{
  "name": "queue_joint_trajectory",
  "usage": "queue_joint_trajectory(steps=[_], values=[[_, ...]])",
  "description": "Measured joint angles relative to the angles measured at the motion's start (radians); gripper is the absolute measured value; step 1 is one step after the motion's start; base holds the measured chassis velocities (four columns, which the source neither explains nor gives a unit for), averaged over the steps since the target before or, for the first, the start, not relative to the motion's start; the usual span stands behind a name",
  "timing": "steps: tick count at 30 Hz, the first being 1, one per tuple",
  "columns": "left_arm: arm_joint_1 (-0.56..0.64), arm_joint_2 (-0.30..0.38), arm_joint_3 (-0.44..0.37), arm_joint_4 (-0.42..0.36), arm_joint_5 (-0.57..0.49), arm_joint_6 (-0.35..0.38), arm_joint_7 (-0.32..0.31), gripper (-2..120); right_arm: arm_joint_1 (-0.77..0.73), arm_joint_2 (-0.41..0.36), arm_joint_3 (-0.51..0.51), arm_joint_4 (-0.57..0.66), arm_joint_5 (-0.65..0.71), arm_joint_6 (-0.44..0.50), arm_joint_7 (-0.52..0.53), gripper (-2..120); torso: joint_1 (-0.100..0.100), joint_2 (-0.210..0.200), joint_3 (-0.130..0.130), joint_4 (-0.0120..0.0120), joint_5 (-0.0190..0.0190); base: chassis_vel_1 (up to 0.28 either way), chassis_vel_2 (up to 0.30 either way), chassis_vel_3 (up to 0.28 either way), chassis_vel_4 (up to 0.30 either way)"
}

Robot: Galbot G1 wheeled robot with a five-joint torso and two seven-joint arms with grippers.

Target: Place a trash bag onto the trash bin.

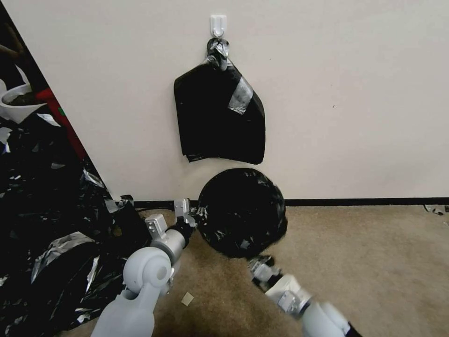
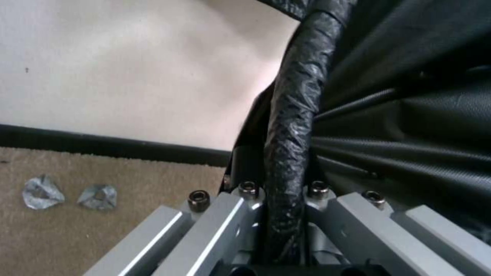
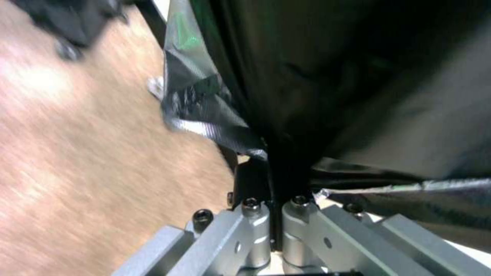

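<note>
- Nearest the head camera are the two arms: the left arm reaches forward from the lower left, the right arm from the lower right, both low over the carpet (image 1: 374,262).
- The left gripper (image 1: 192,216) has its jaws pressed together on the rolled black edge of the trash bag (image 1: 242,210), at the bag's left side; the left wrist view shows that crinkled roll (image 2: 291,126) running straight between the closed jaws.
- The right gripper (image 1: 260,265) pinches the bag's lower edge; in the right wrist view its jaws are pressed on a bunched fold of black plastic (image 3: 286,168).
- The trash bag is stretched into a round black disc on the floor just before the skirting; it covers the trash bin completely, so none of the bin's cream wall can be seen.
- Directly above it, a stack of black bags (image 1: 220,117) with grey tape hangs from a white hook (image 1: 218,24) on the wall, its lower edge just above the disc.
- To the left, a sprawl of black plastic sheeting (image 1: 51,210) reaches to just beside the left gripper, with a white bowl-shaped vessel (image 1: 16,105) behind it.
- Two crumpled silvery scraps (image 2: 66,195) lie on the carpet near the skirting.
- Right of the bag the carpet is open; the wall closes off the far side.
</note>
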Motion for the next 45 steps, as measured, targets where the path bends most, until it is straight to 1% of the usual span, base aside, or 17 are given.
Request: queue_joint_trajectory(steps=[6,9,12,14,16,17,20,23,26,30,33,35,36,37,39,42,45], values=[[-0.006,-0.005,-0.005,0.001,0.004,-0.026,0.001,1,-0.021,-0.034,-0.023,-0.003,0.157,0.13,0.001,10,0.0,0.0,0.0,0.0,0.0004,0.0,0.0,0.0,0.0],[-0.015,-0.007,-0.007,0.013,0.008,-0.045,0.001,1,-0.036,-0.061,0.002,-0.017,0.293,0.318,-0.245,25,0.0,0.0,0.0,0.0,0.0004,0.0,0.0,0.0,0.0],[-0.024,-0.007,-0.013,0.021,0.018,-0.051,0.001,1,-0.046,-0.079,0.045,-0.024,0.336,0.374,-0.382,34,0.0,0.0,0.0,-0.0001,0.0001,0.0,0.0,0.0,0.0],[-0.027,-0.006,-0.015,0.024,0.021,-0.053,0.001,1,-0.048,-0.083,0.068,-0.029,0.344,0.392,-0.43,38,0.0,0.0,0.0,-0.0001,0.0001,0.0,0.0,0.0,0.0],[-0.034,-0.001,-0.021,0.031,0.027,-0.055,0.001,1,-0.048,-0.092,0.166,-0.045,0.388,0.436,-0.664,50,0.0,0.0,0.0,-0.0001,0.0002,0.0,0.0,0.0,0.0],[-0.034,-0.001,-0.021,0.031,0.027,-0.055,0.001,1,-0.048,-0.092,0.166,-0.045,0.388,0.436,-0.664,50,0.0,0.0,0.0,-0.0001,0.0002,0.0,0.0,0.0,0.0],[-0.035,0.004,-0.025,0.033,0.032,-0.057,0.001,1,-0.043,-0.101,0.259,-0.027,0.572,0.433,-0.935,65,0.0,0.0,0.0,-0.0001,0.0001,0.0,0.0,0.0,0.0],[-0.032,0.004,-0.023,0.039,0.049,-0.067,0.001,1,-0.049,-0.109,0.257,0.01,0.716,0.397,-0.946,73,0.0,0.0,0.0,0.0,0.0001,0.0,0.0,0.0,0.0],[-0.03,-0.003,-0.01,0.059,0.074,-0.088,0.0,1,-0.054,-0.108,0.195,0.084,0.906,0.325,-0.809,84,0.0,0.0,0.0,0.0002,0.0,0.0,0.0,0.0,0.0],[-0.027,-0.018,0.021,0.104,0.097,-0.122,-0.014,1,-0.039,-0.07,0.067,0.175,1.047,0.248,-0.585,70,0.0,0.0,0.0,-0.0001,-0.0001,0.0,0.0,0.0,0.0],[-0.01,-0.034,0.046,0.123,0.115,-0.154,-0.021,1,-0.017,-0.029,-0.042,0.22,1.044,0.206,-0.311,59,0.0,0.0,0.0,0.0003,-0.0003,0.0,0.0,0.0,0.0],[-0.005,-0.038,0.051,0.126,0.12,-0.162,-0.021,1,-0.011,-0.018,-0.067,0.228,1.041,0.194,-0.25,58,0.0,0.0,0.0,0.0002,-0.0003,0.0,0.0,0.0,0.0],[0.013,-0.052,0.068,0.134,0.143,-0.192,-0.021,1,0.013,0.034,-0.164,0.249,1.037,0.137,-0.022,50,0.0,0.0,0.0,-0.0001,-0.0001,0.0,0.0,0.0,0.0],[0.026,-0.061,0.077,0.138,0.161,-0.211,-0.02,1,0.028,0.07,-0.208,0.252,1.039,0.107,0.095,44,0.0,0.0,0.0,0.0,0.0001,0.0,0.0,0.0,0.0],[0.035,-0.068,0.083,0.141,0.174,-0.223,-0.02,1,0.039,0.098,-0.238,0.251,1.038,0.083,0.187,41,0.0,0.0,0.0,0.0002,-0.0001,0.0,0.0,0.0,0.0],[0.068,-0.081,0.096,0.141,0.196,-0.261,-0.014,1,0.086,0.217,-0.311,0.198,1.009,-0.031,0.526,25,0.0,0.0,0.0,0.0001,-0.0001,0.0,0.0,0.0,0.0],[0.077,-0.079,0.095,0.135,0.202,-0.276,-0.009,1,0.111,0.261,-0.318,0.157,0.984,-0.075,0.653,15,0.0,0.0,0.0,0.0002,-0.0001,0.0,0.0,0.0,0.0]])
